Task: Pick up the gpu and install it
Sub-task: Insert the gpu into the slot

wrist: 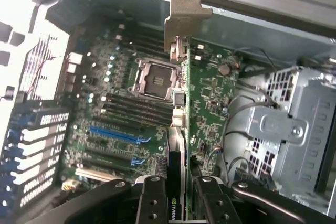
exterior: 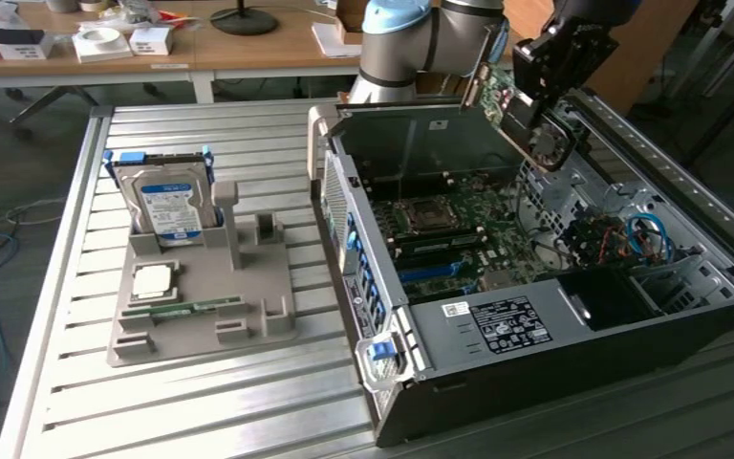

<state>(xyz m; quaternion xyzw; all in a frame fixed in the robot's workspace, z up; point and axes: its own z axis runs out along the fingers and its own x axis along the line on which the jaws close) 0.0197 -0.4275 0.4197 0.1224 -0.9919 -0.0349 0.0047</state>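
Note:
The gpu (exterior: 524, 122) hangs tilted over the far side of the open computer case (exterior: 341, 182), with my gripper (exterior: 553, 69) shut on it. Its round fan faces the exterior camera. In the wrist view the gpu (wrist: 178, 114) runs edge-on away from my gripper (wrist: 178, 195), and its grey metal bracket (wrist: 186, 14) sits at the far end. Under it lies the green motherboard (wrist: 121, 103) with its bare processor socket (wrist: 156, 78) and blue slots (wrist: 118, 135). The card is above the board and apart from the slots.
A grey parts holder (exterior: 259, 316) at the exterior view's left carries a silver hard drive (exterior: 169, 206), a processor chip (exterior: 153, 279) and a green memory stick (exterior: 195, 308). A metal drive cage (wrist: 289, 124) and loose cables (exterior: 641, 234) fill the case's other side. A cluttered wooden desk (exterior: 252, 48) stands behind.

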